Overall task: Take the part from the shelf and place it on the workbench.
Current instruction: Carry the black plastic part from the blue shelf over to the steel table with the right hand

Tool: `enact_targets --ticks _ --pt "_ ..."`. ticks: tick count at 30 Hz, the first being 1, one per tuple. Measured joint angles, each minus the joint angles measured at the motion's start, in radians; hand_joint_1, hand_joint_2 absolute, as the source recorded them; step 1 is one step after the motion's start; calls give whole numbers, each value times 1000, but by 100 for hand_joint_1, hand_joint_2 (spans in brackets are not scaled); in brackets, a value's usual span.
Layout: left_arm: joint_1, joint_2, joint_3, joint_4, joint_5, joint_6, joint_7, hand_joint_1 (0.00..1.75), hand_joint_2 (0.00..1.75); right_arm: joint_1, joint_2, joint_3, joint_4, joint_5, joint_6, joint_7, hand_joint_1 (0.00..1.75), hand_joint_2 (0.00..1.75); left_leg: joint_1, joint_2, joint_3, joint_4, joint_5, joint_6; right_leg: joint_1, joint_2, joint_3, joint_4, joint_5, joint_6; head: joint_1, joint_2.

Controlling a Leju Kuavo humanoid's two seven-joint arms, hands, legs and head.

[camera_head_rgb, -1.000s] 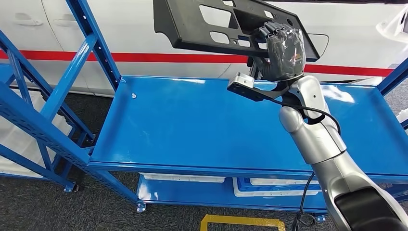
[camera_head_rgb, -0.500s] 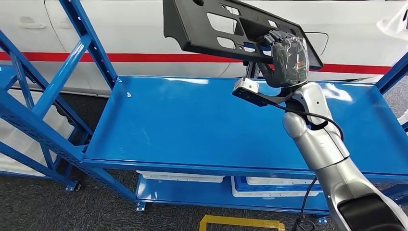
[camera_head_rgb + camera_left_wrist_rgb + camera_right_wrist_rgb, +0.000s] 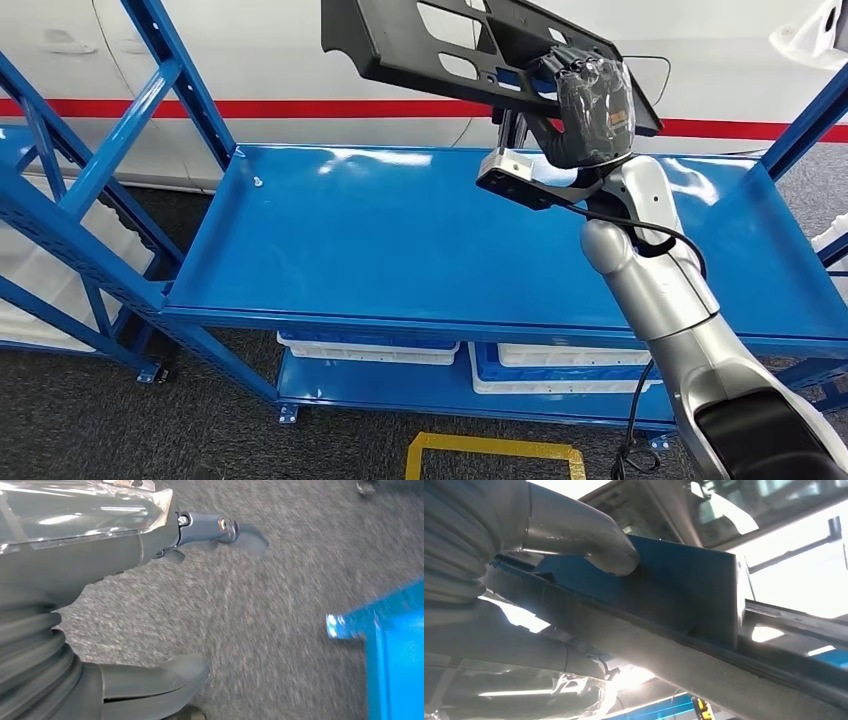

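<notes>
A long black plastic part (image 3: 450, 50) with several cut-out openings hangs in the air above the back of the blue workbench top (image 3: 400, 240). My right hand (image 3: 590, 105), wrapped in clear film, grips the part near its right end and holds it tilted, well above the surface. In the right wrist view the thumb (image 3: 589, 540) presses on the part's dark edge (image 3: 664, 645) from close up. My left hand (image 3: 100, 600) hangs over grey carpet with its fingers apart and nothing in it.
Blue shelf uprights (image 3: 120, 150) with diagonal braces stand at the left, and another post (image 3: 800, 130) at the right. White trays (image 3: 370, 350) sit on the lower level. A white car body with a red stripe (image 3: 250, 108) stands behind. Yellow floor tape (image 3: 490, 455) lies in front.
The whole view has shifted a little as the camera moved. The part stays in my right hand, held about where it was over the bench before.
</notes>
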Motion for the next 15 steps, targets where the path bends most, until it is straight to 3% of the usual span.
enact_targets --ticks 2,3,4,6,8,9,10,12,13,15 --pt "-1 3 4 0 2 7 2 0 175 -4 8 3 5 -35 -1 -19 175 175 -1 2 1 -26 26 5 -2 -3 -6 -3 4 11 -1 0" --pt "-1 4 7 0 3 10 2 0 175 -6 12 4 7 -52 -3 -28 175 175 2 3 1 -42 42 7 0 -3 -16 10 -10 11 -1 0" --pt "-1 4 9 0 4 12 3 0 175 -8 16 5 9 -66 -5 -37 175 175 6 5 -2 -56 58 6 3 -3 -30 42 -38 7 0 0" --pt "1 3 12 0 7 14 5 0 175 -9 25 9 14 -87 -11 -49 175 175 10 7 -22 -63 78 1 0 -3 -69 159 -112 0 2 0" --pt "3 3 14 1 11 15 10 0 175 -3 37 14 18 -94 -15 -56 175 175 14 8 -44 -60 91 -9 -7 -4 -87 252 -145 11 2 0" --pt "4 3 15 1 12 16 13 0 175 -1 43 17 19 -96 -16 -58 175 175 18 8 -57 -55 97 -14 -11 -4 -72 251 -137 25 2 0" --pt "4 3 16 1 11 18 15 0 175 -1 49 19 19 -98 -17 -59 175 175 23 9 -70 -47 102 -20 -15 -4 -41 215 -118 40 2 0" --pt "3 6 17 1 6 23 20 0 175 -3 59 21 14 -107 -16 -57 175 175 29 8 -102 -18 106 -32 -18 -4 45 89 -93 65 4 0" --pt "4 7 17 1 4 25 21 0 175 -4 63 22 11 -111 -15 -56 175 175 28 7 -116 -3 107 -38 -16 -4 71 45 -93 68 5 0" --pt "5 10 17 1 1 28 23 0 175 -3 71 23 8 -115 -15 -55 175 175 22 3 -138 16 115 -47 -13 -2 83 20 -103 60 5 0"
